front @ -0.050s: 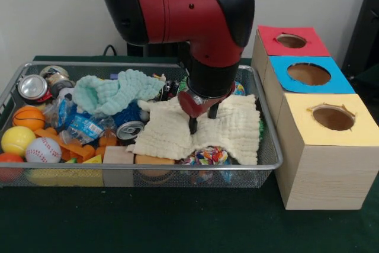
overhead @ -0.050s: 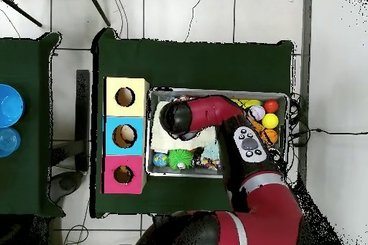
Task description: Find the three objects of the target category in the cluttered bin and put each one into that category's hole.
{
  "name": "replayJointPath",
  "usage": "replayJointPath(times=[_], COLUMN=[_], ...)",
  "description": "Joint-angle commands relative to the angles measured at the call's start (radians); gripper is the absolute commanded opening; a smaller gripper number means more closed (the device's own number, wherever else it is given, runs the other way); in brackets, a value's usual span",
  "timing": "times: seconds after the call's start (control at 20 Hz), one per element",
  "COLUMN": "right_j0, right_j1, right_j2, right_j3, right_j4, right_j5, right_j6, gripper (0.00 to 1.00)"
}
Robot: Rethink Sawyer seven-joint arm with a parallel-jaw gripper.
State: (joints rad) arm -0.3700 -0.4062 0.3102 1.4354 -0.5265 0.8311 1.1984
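My gripper (front @ -0.050s: pixel 202 119) hangs low in the wire bin (front @ -0.050s: pixel 89 64), its two dark fingers apart and their tips resting on a cream muslin cloth (front @ -0.050s: pixel 234 130) spread over the bin's right half. Nothing sits between the fingers. A mint green cloth (front @ -0.050s: pixel 115 92) lies bunched behind it to the left. Three boxes with round holes stand to the right of the bin: red (front @ -0.050s: pixel 311 35), blue (front @ -0.050s: pixel 337 75), yellow (front @ -0.050s: pixel 361 124). In the overhead view the arm (overhead @ -0.050s: pixel 205 116) covers the gripper, and the cream cloth (overhead @ -0.050s: pixel 159 123) shows beside the boxes (overhead @ -0.050s: pixel 136 136).
The bin's left half holds drink cans (front @ -0.050s: pixel 32 87), a crushed plastic bottle (front @ -0.050s: pixel 83 126), a small basketball (front @ -0.050s: pixel 28 117), a yellow ball (front @ -0.050s: pixel 16 139), a baseball (front @ -0.050s: pixel 42 150) and a wooden block (front @ -0.050s: pixel 118 164). A multicoloured wrapper (front @ -0.050s: pixel 210 157) pokes out under the cloth's front edge.
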Motion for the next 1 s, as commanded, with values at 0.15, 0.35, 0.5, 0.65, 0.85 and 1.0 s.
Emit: replayJointPath(times=[0.15,0.35,0.5,0.65,0.85,1.0], right_j0=[0.023,0.025,0.024,0.02,0.014,-0.042], right_j1=[0.106,0.103,0.098,0.096,0.069,-0.039], right_j2=[-0.045,-0.046,-0.047,-0.041,-0.036,-0.012], right_j3=[-0.097,-0.092,-0.084,-0.074,-0.053,0.032], right_j4=[-0.082,-0.081,-0.079,-0.069,-0.068,-0.044], right_j5=[0.057,0.057,0.049,0.046,0.038,0.057], right_j6=[-0.007,-0.011,-0.01,-0.012,-0.026,-0.099], gripper=[1.0,0.0,0.0,0.0,0.0,0.0])
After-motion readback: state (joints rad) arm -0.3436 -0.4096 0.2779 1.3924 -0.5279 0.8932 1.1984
